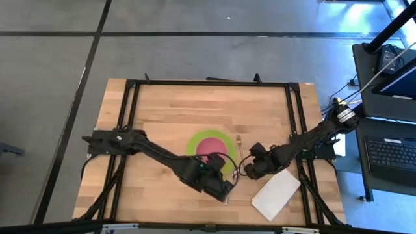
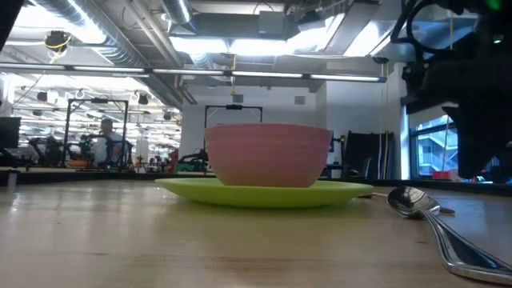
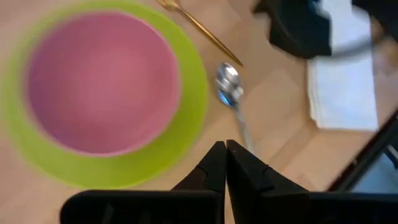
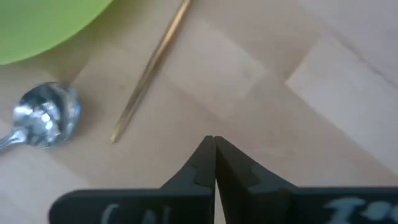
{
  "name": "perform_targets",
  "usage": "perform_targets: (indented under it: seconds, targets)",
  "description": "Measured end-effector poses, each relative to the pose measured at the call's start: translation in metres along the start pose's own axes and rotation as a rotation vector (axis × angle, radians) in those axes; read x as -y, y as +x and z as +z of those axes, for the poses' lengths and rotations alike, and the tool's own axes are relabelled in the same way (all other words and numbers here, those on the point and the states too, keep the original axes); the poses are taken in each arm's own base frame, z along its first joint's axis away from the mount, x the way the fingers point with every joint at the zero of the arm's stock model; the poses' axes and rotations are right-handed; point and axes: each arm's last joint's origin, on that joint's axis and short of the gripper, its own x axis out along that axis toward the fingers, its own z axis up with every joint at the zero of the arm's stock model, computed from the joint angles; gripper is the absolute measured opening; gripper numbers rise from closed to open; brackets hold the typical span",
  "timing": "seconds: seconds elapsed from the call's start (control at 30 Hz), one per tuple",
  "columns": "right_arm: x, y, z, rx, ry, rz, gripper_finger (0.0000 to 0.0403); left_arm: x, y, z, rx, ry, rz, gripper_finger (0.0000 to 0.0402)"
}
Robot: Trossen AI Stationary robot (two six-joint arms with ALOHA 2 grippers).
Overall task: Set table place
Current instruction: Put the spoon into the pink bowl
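A pink bowl [image 1: 209, 147] stands in a lime-green plate [image 1: 195, 140] at the middle of the wooden table [image 1: 169, 104]. A silver spoon [image 3: 229, 86] lies flat on the wood to the right of the plate, and a thin gold utensil [image 3: 205, 31] lies beyond it. My left gripper [image 3: 225, 148] is shut and empty above the spoon's handle [image 3: 244, 130]. My right gripper [image 4: 214, 144] is shut and empty over bare wood near the gold utensil's end [image 4: 134, 109]. The two grippers are close together in the high view, the left gripper [image 1: 226, 194] nearer the front edge than the right gripper [image 1: 246, 170].
A folded white napkin [image 1: 276, 195] lies at the front right of the table, next to my right arm. The black rail frame [image 1: 296, 117] runs around the table top. Bare wood lies to the left of and behind the plate.
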Motion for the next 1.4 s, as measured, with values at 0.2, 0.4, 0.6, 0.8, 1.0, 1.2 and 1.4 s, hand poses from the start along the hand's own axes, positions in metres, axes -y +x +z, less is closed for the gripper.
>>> perform_targets:
  seconds: [0.2, 0.4, 0.6, 0.8, 1.0, 1.2, 1.4]
  targets:
    - [0.009, -0.027, 0.006, -0.021, 0.055, -0.034, 0.0005, 0.016, 0.04, -0.02, -0.11, 0.086, -0.043, 0.0011]
    - [0.031, -0.086, 0.019, -0.007, 0.139, -0.157, 0.0021, 0.028, 0.068, -0.039, -0.138, 0.117, -0.079, 0.0038]
    - [0.038, -0.146, 0.038, 0.173, 0.176, -0.024, 0.0024, 0.044, 0.102, -0.048, -0.131, 0.125, -0.196, 0.0078]
    - [0.036, -0.176, 0.048, 0.312, 0.147, 0.072, 0.0013, 0.043, 0.129, -0.05, -0.153, 0.102, -0.191, 0.0107]
    - [0.036, -0.177, 0.049, 0.315, 0.085, 0.053, 0.0009, 0.038, 0.143, -0.058, -0.12, 0.068, -0.103, 0.0111]
    - [0.041, -0.177, 0.048, 0.302, 0.058, 0.007, 0.0015, 0.032, 0.147, -0.063, -0.1, 0.017, -0.029, 0.0112]
    - [0.046, -0.177, 0.047, 0.288, 0.031, -0.045, 0.0016, 0.032, 0.147, -0.062, -0.088, -0.024, -0.027, 0.0112]
